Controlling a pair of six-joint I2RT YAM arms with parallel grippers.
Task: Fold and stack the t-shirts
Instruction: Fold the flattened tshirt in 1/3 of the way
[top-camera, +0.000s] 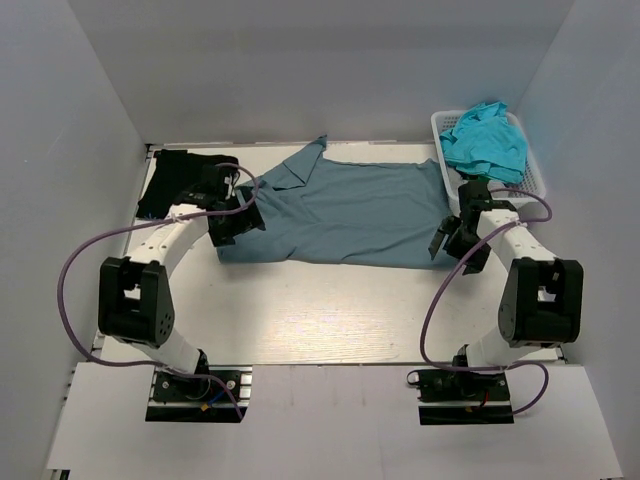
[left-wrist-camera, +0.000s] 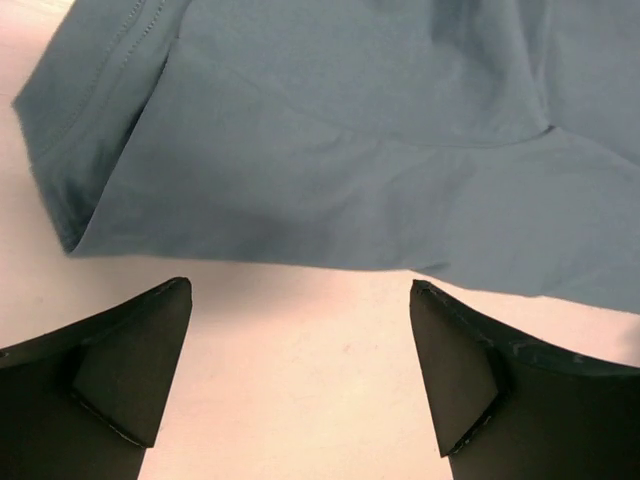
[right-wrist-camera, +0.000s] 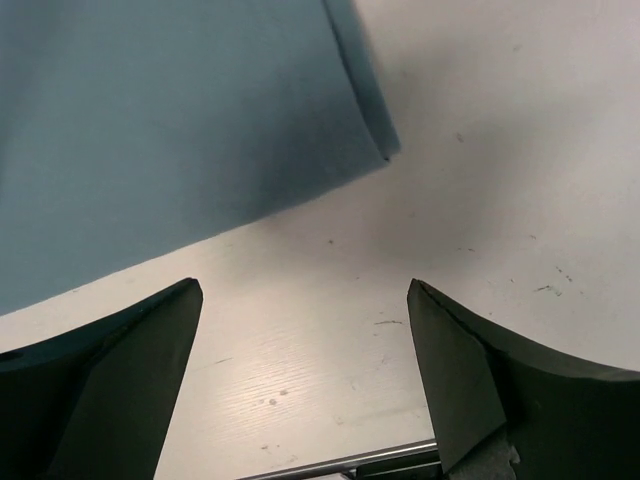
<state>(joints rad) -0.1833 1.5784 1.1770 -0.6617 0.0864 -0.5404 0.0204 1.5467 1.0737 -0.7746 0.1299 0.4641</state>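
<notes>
Left gripper (left-wrist-camera: 298, 290), right gripper (right-wrist-camera: 303, 288) (jaws wide apart), both low.

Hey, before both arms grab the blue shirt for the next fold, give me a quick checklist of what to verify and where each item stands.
1. Left gripper open and empty: ok.
2. Right gripper open and empty: ok.
3. Slate-blue t-shirt spread on the table: ok, though its far-left end is rumpled.
4. Shirt edge just ahead of the left fingers: ok.
5. Shirt corner ahead of the right fingers: ok.
6. Black t-shirt at far left neatly folded: cannot tell, the left arm partly covers it.
</notes>
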